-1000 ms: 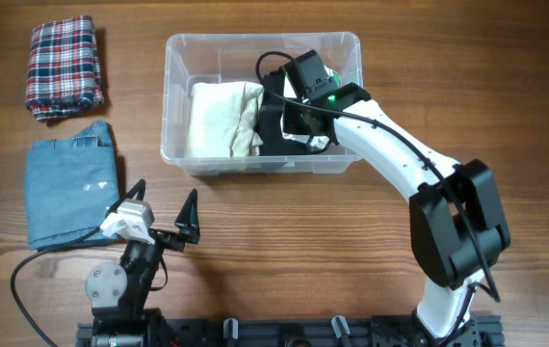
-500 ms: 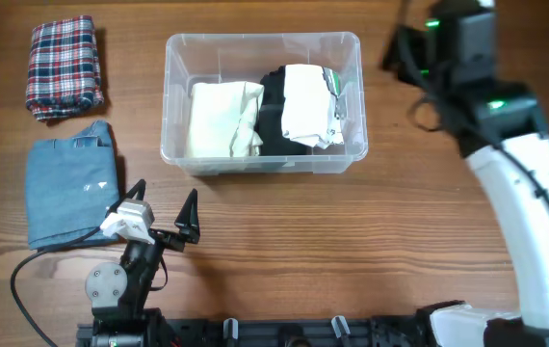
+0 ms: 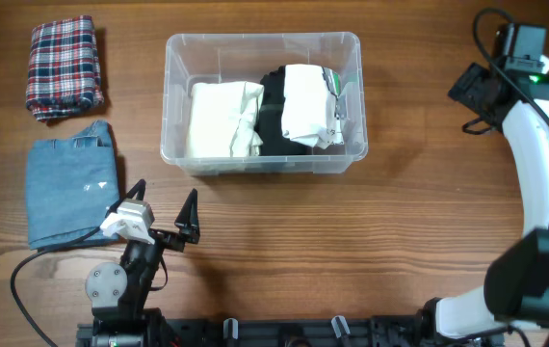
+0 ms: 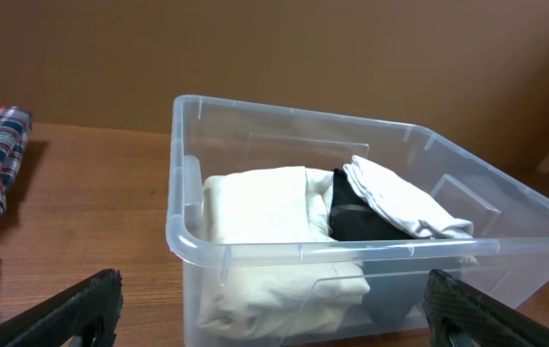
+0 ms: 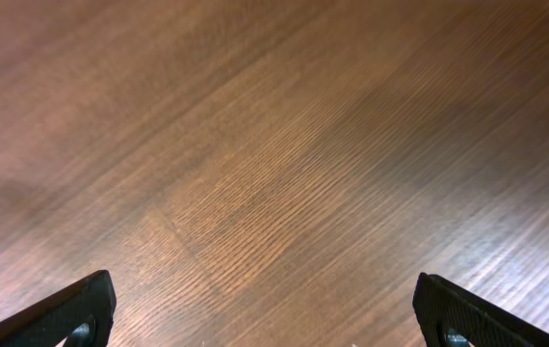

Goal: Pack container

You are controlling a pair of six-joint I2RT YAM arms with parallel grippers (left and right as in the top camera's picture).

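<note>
Far left on the brown wooden counter [image 3: 352, 241] there's a folded red-and-blue plaid cloth [image 3: 63, 67], and just nearer than that, a folded blue denim garment [image 3: 70, 193]. Right of the denim, by the near edge, sits the left claw [image 3: 164, 204]. It's released, fingers spread wide with nothing between them, and its wrist camera looks straight at the container.

The clear rectangular plastic container [image 3: 255, 37] stands around the middle of the counter, toward the far side. Inside, a folded cream garment [image 3: 219, 120] fills the left half, touching a black garment [image 3: 273, 120] in the right half, which has a folded white cloth [image 3: 305, 101] lying on top.

Way off at the far right corner, well apart from the container, the right claw [image 5: 270, 318] hangs over bare wood. It's also released, fingers wide, grasping nothing.
</note>
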